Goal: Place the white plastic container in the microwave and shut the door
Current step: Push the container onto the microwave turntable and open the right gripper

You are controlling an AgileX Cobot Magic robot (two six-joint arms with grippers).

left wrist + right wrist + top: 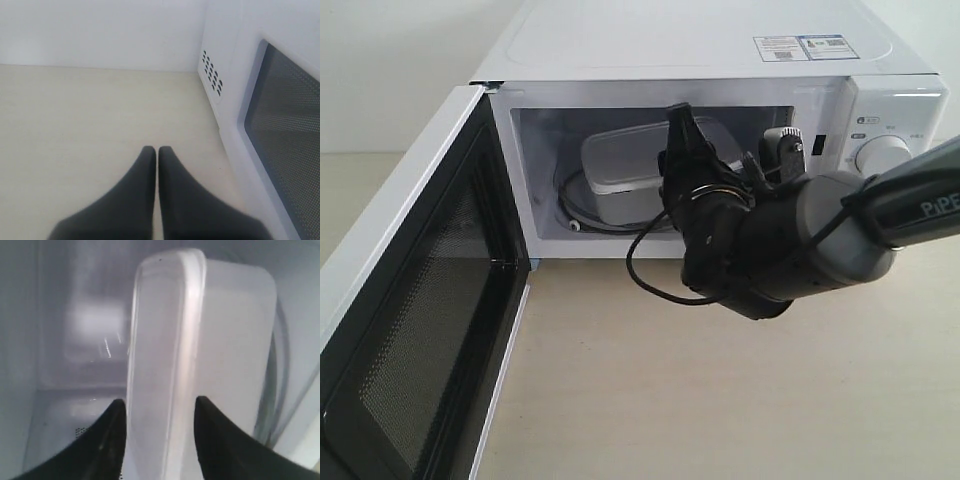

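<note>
The white plastic container point(620, 170) lies inside the microwave point(720, 40) over the glass turntable point(570, 207). My right gripper point(678, 150) reaches through the opening and is open around the container's near end, one finger over the lid. In the right wrist view the container point(165, 340) fills the gap between the dark fingers of the right gripper point(160, 405). The door point(420, 300) hangs wide open to the left. My left gripper point(157, 150) is shut on nothing above the tabletop, beside the door's outer face point(285, 125). It does not show in the exterior view.
The right arm point(800, 240) and its looping black cable point(650, 275) sit in front of the cavity opening. The control panel with a round dial point(882, 155) is on the right. The beige tabletop point(720, 400) spreads in front; vent holes point(212, 75) mark the microwave's side.
</note>
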